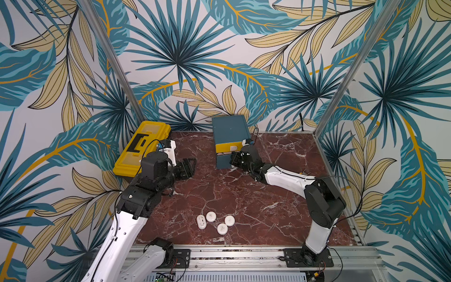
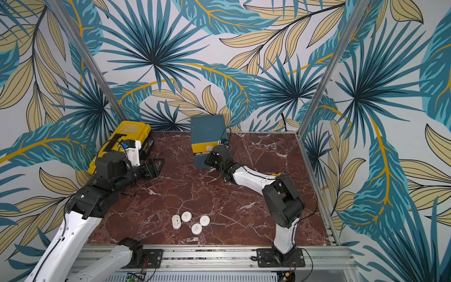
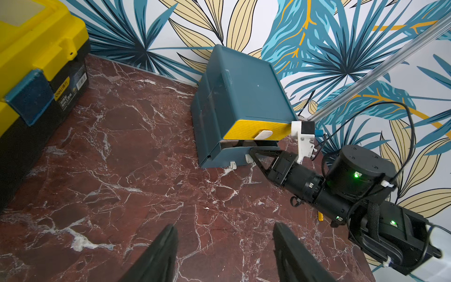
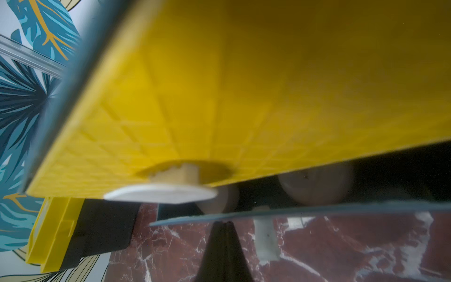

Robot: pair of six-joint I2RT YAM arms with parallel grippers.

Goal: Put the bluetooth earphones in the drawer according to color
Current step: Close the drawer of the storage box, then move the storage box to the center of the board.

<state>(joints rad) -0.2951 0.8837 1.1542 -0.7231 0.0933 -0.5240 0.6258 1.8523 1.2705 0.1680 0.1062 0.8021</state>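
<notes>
Several white bluetooth earphones point(image 1: 222, 228) point(image 2: 186, 216) lie in a cluster near the table's front. The teal drawer point(image 1: 229, 129) point(image 2: 207, 128) point(image 3: 244, 92) stands at the back, its yellow top front point(image 4: 219, 97) closed. Its middle tray is pulled out a little, with peach-pink cases point(image 4: 314, 185) point(image 3: 234, 144) inside. My right gripper point(image 1: 231, 160) point(image 2: 208, 160) point(image 3: 252, 149) point(image 4: 223, 223) is shut, empty, tips at that tray's front edge point(image 4: 292, 210), beside its white handle point(image 4: 264, 239). My left gripper point(image 1: 189, 166) point(image 2: 156, 166) point(image 3: 224, 227) hangs open and empty over bare table.
A yellow-and-black toolbox point(image 1: 141, 146) point(image 2: 122, 141) point(image 3: 36, 73) sits at the back left, close behind my left arm. The red marble table point(image 1: 219, 190) is walled by leaf-patterned panels. A small yellow item point(image 3: 320, 216) peeks out beside the right arm.
</notes>
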